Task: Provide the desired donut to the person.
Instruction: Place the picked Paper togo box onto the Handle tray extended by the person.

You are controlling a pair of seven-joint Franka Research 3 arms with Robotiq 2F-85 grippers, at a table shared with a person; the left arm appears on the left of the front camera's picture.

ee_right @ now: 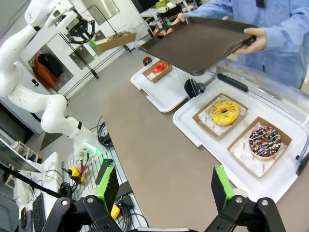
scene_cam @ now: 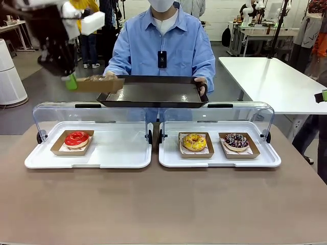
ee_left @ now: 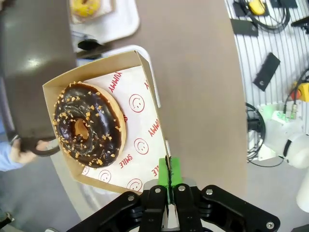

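The left gripper point(ee_left: 169, 186) is pinching the rim of the cardboard tray point(ee_left: 150, 92), jaws nearly together, holding the chocolate donut point(ee_left: 88, 126) at the 9 o'clock edge of the person's point(scene_cam: 163, 46) serving tray point(scene_cam: 153, 93). The right gripper point(ee_right: 164, 191) is hanging wide open, empty. Judged light, flexible, glaze fragile: grip cardboard only.

The left gripper point(scene_cam: 71, 81) hangs high with jaws pinched together, while the right gripper point(ee_right: 164, 186) gapes wide.
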